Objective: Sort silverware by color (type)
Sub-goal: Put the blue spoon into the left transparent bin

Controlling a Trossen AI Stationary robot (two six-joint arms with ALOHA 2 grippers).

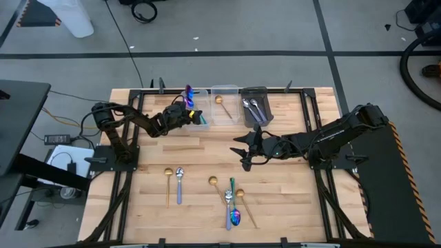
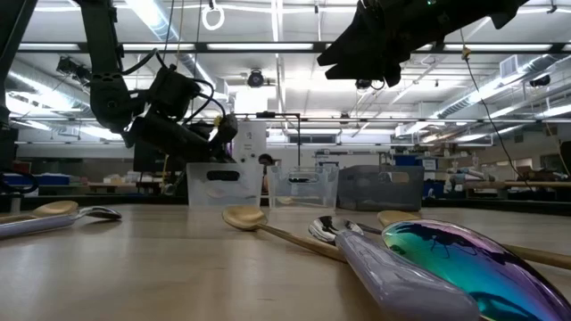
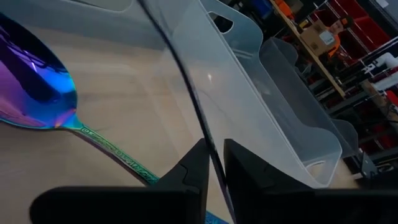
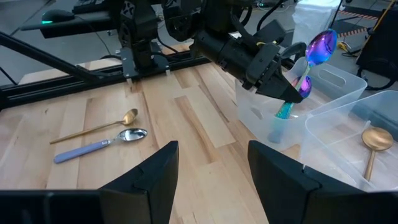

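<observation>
- The desk (image 1: pixel 289 213) is a big flat top of pale wood boards with a dark frame around it. It looks smooth, so a thin spoon lying flat on it may slide when pushed.
- The room behind the desk is a big workshop with long ceiling lights and shelves far back.
- Three bins stand in a row at the far edge of the desk. The middle clear bin (image 1: pixel 225 103) is the landmark here. It has one gold spoon in it.
- The dark grey bin (image 1: pixel 254 105) stands just right of the middle clear bin and has silver spoons in it.
- The left clear bin (image 4: pixel 273 118) stands just left of the middle clear bin. The left pincer (image 4: pixel 287 94) is over its edge and is closed on a rainbow spoon (image 4: pixel 321 48), holding it by the thin teal handle.
- The right pincer (image 1: pixel 245 153) hangs in front of the middle clear bin. Its fingers are open and hold nothing.
- More silverware (image 1: pixel 230 201) lies flat well in front of the middle clear bin: gold, silver and rainbow ones.
- The spoons look light, stiff and slippery. The handle is likely the best place to pinch.
</observation>
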